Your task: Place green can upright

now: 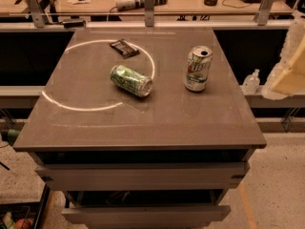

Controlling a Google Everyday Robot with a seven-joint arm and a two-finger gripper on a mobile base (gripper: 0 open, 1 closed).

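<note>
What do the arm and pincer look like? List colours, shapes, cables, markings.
Only the pincer shows, at the right edge of the view beside the table: a pale cream, wedge-shaped body with a whitish, translucent-looking fringe along its upper and left sides. No cables or markings can be made out; the arm behind it is out of view.

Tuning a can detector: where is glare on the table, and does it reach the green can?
Camera view: a bright ring shines on the table, its right arc running into the green can; the white can stands outside it; the gripper hangs at the right edge.
</note>
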